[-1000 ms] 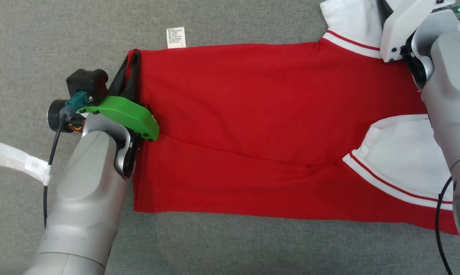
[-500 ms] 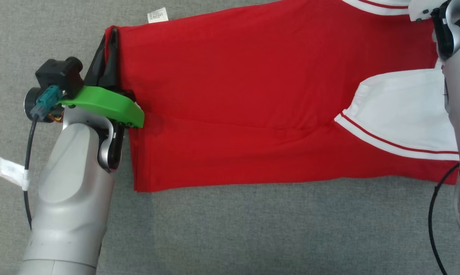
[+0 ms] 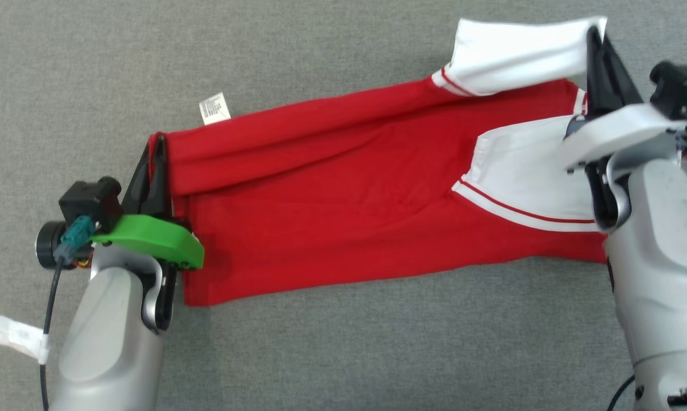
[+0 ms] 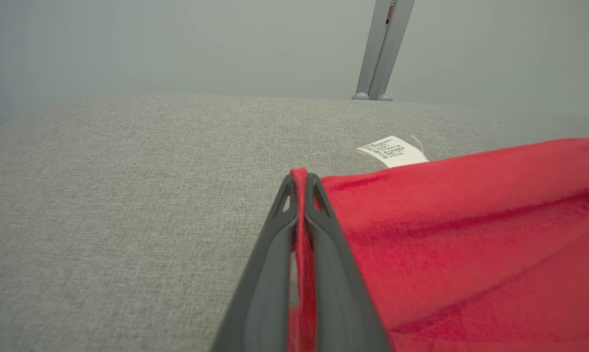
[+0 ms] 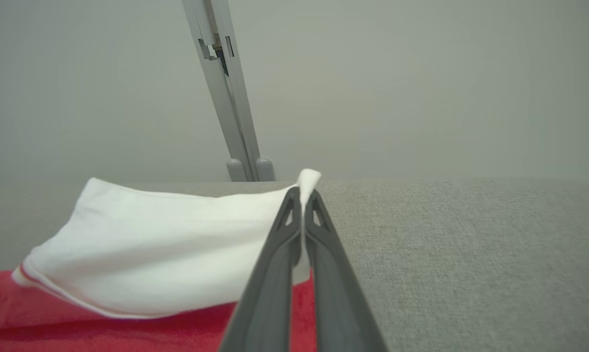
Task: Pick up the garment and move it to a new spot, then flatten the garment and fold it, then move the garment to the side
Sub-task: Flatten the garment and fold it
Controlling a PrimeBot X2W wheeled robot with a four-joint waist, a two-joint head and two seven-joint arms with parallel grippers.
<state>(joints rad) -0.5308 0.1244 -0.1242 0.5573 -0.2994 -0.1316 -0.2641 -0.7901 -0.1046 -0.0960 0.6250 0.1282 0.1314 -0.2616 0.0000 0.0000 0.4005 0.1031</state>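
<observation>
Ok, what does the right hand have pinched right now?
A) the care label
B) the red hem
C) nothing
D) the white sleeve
D: the right hand is shut on a corner of the white sleeve, and white fabric pokes out between its fingertips in the right wrist view.

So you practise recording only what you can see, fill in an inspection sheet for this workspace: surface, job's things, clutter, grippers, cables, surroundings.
Surface: grey woven cloth, flat.
Job's things: red-and-white garment, spread lengthwise, creased; care label sticks out at its far edge.
Clutter: nothing seen.
Grippers: left gripper shut on the garment's red corner; right gripper shut on a white sleeve, lifted.
Cables: black cable by the left wrist, with a white tape strip.
Surroundings: pale wall, grey metal post.
</observation>
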